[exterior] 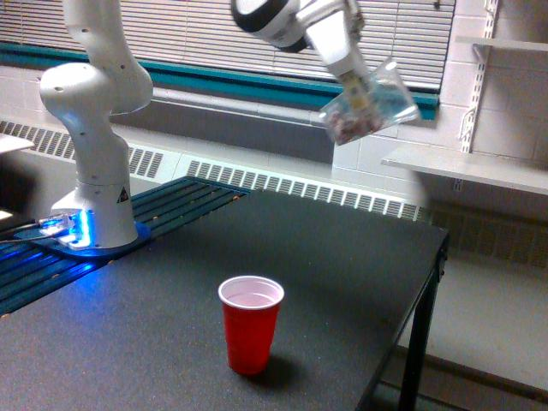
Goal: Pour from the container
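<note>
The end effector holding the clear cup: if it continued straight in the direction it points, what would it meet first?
Probably the black table, near its far right part, past the red cup; depth is unclear.

Clear ribbed plastic container (374, 109)
</note>
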`<state>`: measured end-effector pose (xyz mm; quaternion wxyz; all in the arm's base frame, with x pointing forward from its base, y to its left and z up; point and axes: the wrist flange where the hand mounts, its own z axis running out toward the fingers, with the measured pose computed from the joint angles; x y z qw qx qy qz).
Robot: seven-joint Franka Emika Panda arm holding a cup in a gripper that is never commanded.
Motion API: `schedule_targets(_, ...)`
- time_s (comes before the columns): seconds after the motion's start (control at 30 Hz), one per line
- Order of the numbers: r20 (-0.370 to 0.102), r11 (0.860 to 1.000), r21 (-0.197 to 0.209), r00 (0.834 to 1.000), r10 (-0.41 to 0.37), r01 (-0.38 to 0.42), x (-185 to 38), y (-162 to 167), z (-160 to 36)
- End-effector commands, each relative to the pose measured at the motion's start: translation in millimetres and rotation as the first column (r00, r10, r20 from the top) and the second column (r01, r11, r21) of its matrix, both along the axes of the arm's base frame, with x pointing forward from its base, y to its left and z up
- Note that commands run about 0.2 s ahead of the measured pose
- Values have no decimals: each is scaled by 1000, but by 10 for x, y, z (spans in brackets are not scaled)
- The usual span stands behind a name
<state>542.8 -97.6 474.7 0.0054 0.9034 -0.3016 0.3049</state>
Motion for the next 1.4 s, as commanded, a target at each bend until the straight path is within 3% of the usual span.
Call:
schedule_targets(0.03,-44,1000,-25,999,11,-12,-209,-186,-203)
schedule_targets(0.83,-210,998,-2,976,-56,57,-790,-778,-1032)
schedule_targets(1.4,-328,995,-8,940,-96,99,-1208,-1104,-1462)
